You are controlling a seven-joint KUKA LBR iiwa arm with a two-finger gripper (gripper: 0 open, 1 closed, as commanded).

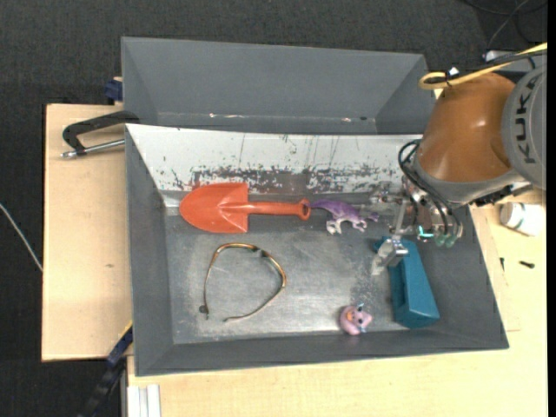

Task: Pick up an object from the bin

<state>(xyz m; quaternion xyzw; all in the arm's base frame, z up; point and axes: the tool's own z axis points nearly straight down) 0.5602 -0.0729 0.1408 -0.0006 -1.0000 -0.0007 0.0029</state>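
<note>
So, camera view: gripper (393,252) hangs low in the grey bin (143,276), right over the far end of a teal oblong block (413,289) that lies flat by the right wall. It looks to be touching the block or just above it. Whether the tool is apart or together cannot be told, since the wrist and cables crowd that spot. Nothing is visibly held.

Probably the block is the pick. It lies clear of the other things, and its straight sides likely suit a two-sided pinch.

A small pink toy (354,320) sits just left of the block's near end. A purple toy dinosaur (343,215) lies up-left of the block, touching the handle of an orange toy shovel (230,208). A thin wire loop (276,266) lies well left of the block. All of these are loose and unstacked.
</note>
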